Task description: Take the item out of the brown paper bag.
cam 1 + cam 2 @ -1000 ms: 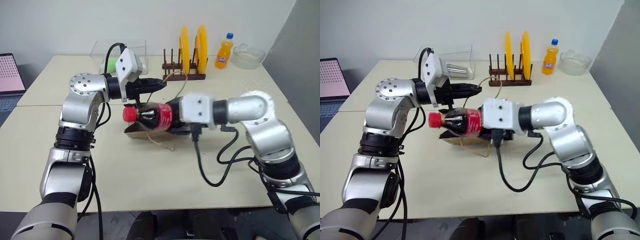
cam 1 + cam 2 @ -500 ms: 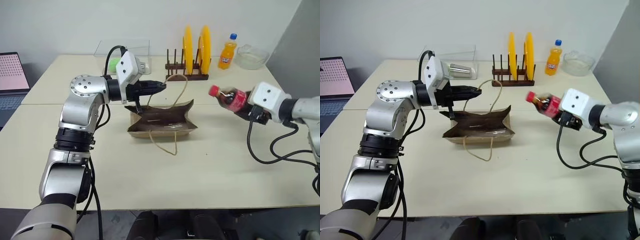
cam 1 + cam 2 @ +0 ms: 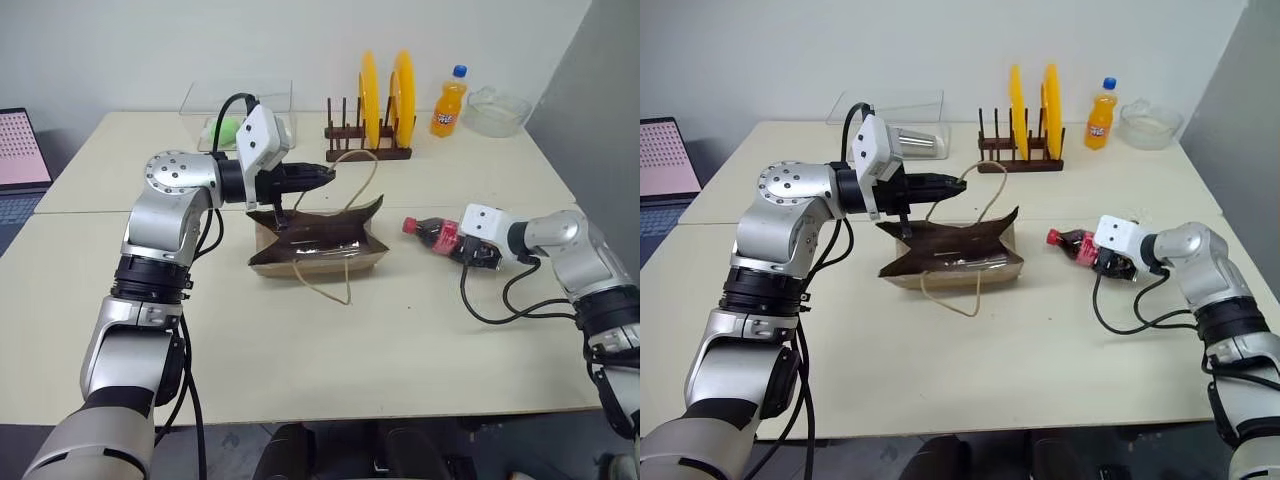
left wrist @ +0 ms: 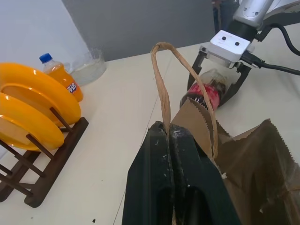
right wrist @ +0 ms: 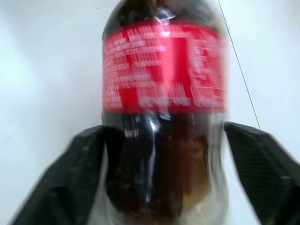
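The right gripper (image 3: 455,243), at right of centre in the head view, had its two black fingers (image 5: 260,164) spread wide on either side of the cola bottle (image 3: 432,233), with no gap visible at its sides. The bottle lay on its side on the table (image 3: 420,330), red cap pointing toward the brown paper bag (image 3: 318,244), clear of it. At upper centre, the left gripper (image 3: 325,174) had its fingers pinched together on one cord handle (image 4: 164,89), above the bag's open mouth. A rack of yellow plates (image 3: 386,95) and an orange soda bottle (image 3: 449,103) stood behind.
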Controlling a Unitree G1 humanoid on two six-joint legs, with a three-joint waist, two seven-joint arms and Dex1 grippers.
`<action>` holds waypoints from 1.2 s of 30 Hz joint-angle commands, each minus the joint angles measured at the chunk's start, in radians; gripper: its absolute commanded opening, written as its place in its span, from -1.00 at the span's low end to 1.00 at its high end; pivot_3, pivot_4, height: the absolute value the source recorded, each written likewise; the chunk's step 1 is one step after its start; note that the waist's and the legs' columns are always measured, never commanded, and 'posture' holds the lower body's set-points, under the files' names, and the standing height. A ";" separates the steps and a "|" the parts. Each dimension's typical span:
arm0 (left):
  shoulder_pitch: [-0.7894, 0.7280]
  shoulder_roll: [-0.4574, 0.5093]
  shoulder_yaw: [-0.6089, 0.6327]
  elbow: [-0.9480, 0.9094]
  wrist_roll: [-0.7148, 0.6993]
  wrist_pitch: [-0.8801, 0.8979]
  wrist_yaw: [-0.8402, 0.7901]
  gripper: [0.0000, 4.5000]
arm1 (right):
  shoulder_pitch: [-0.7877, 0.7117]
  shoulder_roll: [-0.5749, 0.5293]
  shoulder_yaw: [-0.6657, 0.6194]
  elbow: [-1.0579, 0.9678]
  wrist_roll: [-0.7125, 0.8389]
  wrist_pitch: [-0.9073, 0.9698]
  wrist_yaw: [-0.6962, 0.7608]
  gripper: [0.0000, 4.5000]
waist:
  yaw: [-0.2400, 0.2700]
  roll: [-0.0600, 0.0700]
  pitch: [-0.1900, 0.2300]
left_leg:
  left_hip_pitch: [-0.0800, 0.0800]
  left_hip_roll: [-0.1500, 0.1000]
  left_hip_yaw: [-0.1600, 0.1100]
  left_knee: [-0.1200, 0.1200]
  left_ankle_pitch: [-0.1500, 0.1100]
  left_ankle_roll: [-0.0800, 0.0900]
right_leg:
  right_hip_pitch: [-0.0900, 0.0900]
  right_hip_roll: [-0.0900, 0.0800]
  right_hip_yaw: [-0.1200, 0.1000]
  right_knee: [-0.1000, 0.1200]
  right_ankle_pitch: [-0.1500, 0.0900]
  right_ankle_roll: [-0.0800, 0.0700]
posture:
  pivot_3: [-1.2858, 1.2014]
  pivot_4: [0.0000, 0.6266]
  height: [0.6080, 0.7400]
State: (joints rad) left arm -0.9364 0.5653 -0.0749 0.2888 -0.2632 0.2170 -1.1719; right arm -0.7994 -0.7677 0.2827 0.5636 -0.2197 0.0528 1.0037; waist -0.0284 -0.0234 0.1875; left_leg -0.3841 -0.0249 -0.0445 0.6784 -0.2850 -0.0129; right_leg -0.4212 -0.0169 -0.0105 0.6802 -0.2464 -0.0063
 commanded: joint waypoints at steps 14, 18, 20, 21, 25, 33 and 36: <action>-0.063 0.002 0.047 0.070 -0.002 0.006 0.050 -1.00 | 0.197 -0.149 -0.353 -0.791 0.431 0.353 0.162 0.98 | 0.005 0.001 0.000 | -0.001 0.000 -0.003 0.000 0.000 0.000 | 0.000 0.000 -0.003 0.000 0.000 0.000 | 0.03 -0.52 1.00; -0.107 -0.007 0.041 0.191 0.046 -0.069 0.091 -1.00 | 0.294 -0.047 -0.465 -1.087 0.599 0.574 -0.010 0.98 | 0.007 0.000 0.000 | 0.000 0.000 -0.005 0.000 0.000 0.000 | 0.001 0.000 -0.004 0.000 0.000 0.001 | 0.03 -0.52 1.00; -0.128 -0.010 0.028 0.252 0.075 -0.117 0.096 -0.91 | 0.361 0.020 -0.464 -1.190 0.624 0.645 -0.112 0.99 | 0.008 0.000 0.000 | 0.000 0.000 -0.005 0.000 0.000 0.000 | 0.002 0.000 -0.004 0.001 -0.001 0.002 | 0.03 -0.52 1.00; -0.139 -0.015 0.024 0.282 0.083 -0.130 0.096 -0.80 | 0.408 0.071 -0.447 -1.232 0.616 0.664 -0.179 1.00 | 0.010 0.000 0.000 | 0.000 0.000 -0.005 0.001 0.000 0.000 | 0.001 0.000 -0.003 0.001 -0.001 0.002 | 0.03 -0.52 1.00; -0.164 -0.019 0.014 0.351 0.105 -0.169 0.068 -0.31 | 0.477 0.195 -0.364 -1.294 0.558 0.682 -0.356 1.00 | 0.011 0.000 0.000 | -0.001 0.000 -0.004 0.000 0.000 0.000 | 0.000 -0.001 -0.003 0.000 0.000 0.001 | 0.03 -0.52 1.00; -0.197 0.015 0.045 0.397 0.121 -0.231 0.092 0.82 | 0.475 0.289 -0.293 -1.283 0.533 0.666 -0.479 1.00 | 0.011 0.000 0.000 | -0.001 -0.001 -0.004 0.000 0.000 0.000 | 0.000 0.000 -0.003 0.000 0.000 0.001 | 0.03 -0.52 1.00; -0.178 0.059 0.078 0.341 0.106 -0.209 0.105 0.98 | 0.495 0.273 -0.299 -1.279 0.540 0.647 -0.461 1.00 | 0.007 0.000 0.000 | -0.001 -0.001 -0.004 0.000 0.000 0.000 | 0.000 0.000 -0.003 0.000 0.000 0.001 | 0.03 -0.52 1.00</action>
State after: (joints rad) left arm -1.0977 0.5873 -0.0483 0.6921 -0.1387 0.0118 -1.0802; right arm -0.3128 -0.4836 -0.0034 -0.6882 0.3097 0.7270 0.5365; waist -0.0211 -0.0236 0.1873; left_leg -0.3850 -0.0253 -0.0483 0.6785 -0.2852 -0.0126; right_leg -0.4211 -0.0171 -0.0135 0.6805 -0.2469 -0.0055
